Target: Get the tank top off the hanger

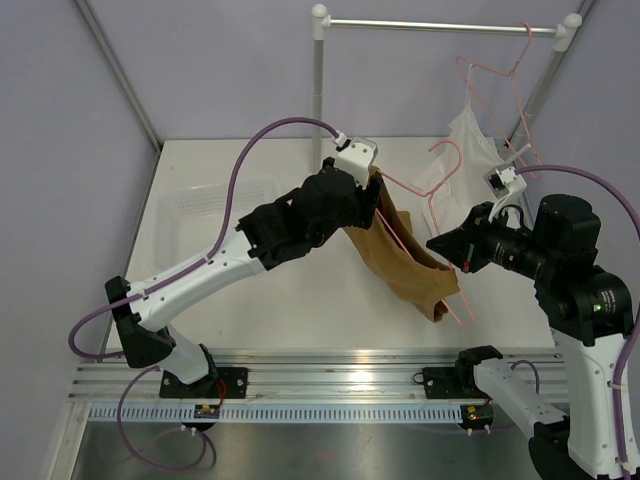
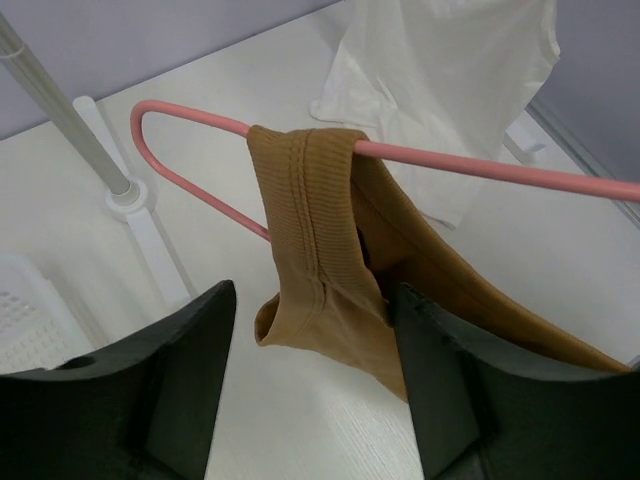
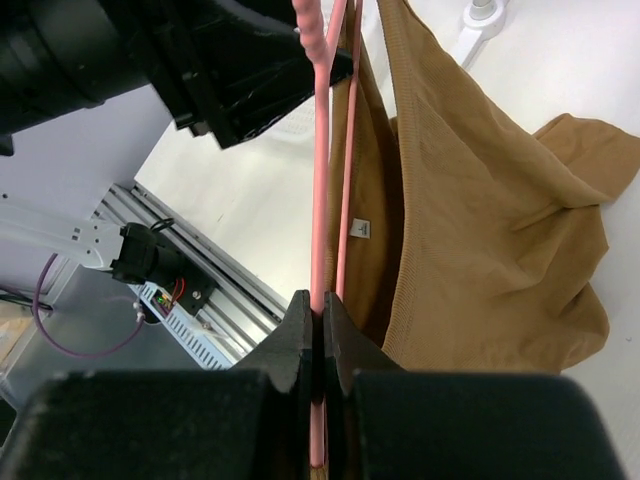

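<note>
The tan-brown tank top hangs on the pink wire hanger, which is tilted in the air over the table. My right gripper is shut on the hanger's wire, with the top's body bunched to its left. It shows in the top view at my right gripper. My left gripper is at the hanger's upper end. In the left wrist view one strap loops over the hanger wire and drops between my left gripper's open jaws, touching the right finger.
A second pink hanger with a sheer white top hangs from the rail at the back right. A clear plastic bin sits at the left of the table. The rail's post and foot stand beyond the strap.
</note>
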You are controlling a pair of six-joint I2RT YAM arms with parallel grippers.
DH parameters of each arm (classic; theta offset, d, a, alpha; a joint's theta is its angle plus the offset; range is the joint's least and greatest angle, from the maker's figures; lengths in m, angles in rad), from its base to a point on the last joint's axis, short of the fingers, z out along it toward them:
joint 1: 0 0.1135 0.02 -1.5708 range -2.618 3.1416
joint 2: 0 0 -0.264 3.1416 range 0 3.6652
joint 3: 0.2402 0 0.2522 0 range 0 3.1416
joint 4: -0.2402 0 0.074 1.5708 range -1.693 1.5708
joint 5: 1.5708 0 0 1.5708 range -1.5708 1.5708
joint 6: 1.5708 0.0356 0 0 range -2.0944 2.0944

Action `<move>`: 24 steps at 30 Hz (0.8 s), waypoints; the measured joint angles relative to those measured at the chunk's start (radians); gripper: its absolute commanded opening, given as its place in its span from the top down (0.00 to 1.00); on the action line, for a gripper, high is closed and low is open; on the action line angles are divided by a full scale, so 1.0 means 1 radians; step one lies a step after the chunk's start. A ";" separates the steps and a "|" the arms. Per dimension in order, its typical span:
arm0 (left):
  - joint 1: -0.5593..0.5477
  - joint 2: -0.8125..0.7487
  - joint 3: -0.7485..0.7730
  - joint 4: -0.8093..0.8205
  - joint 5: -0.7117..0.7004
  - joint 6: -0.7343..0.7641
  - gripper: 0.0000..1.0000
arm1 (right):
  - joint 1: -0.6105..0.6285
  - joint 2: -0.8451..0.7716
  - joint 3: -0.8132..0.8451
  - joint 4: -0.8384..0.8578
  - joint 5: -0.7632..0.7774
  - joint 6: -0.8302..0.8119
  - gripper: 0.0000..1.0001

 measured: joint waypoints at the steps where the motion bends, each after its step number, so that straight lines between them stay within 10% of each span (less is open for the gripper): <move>1: 0.006 0.002 0.000 0.001 0.000 0.000 0.43 | 0.000 -0.002 -0.002 0.000 -0.006 0.000 1.00; 8: 0.040 0.011 0.001 0.018 0.002 -0.012 1.00 | 0.000 -0.018 -0.018 0.000 -0.023 -0.001 1.00; 24: 0.302 -0.265 -0.272 -0.032 -0.064 -0.263 1.00 | 0.090 -0.111 -0.126 0.043 -0.140 -0.081 1.00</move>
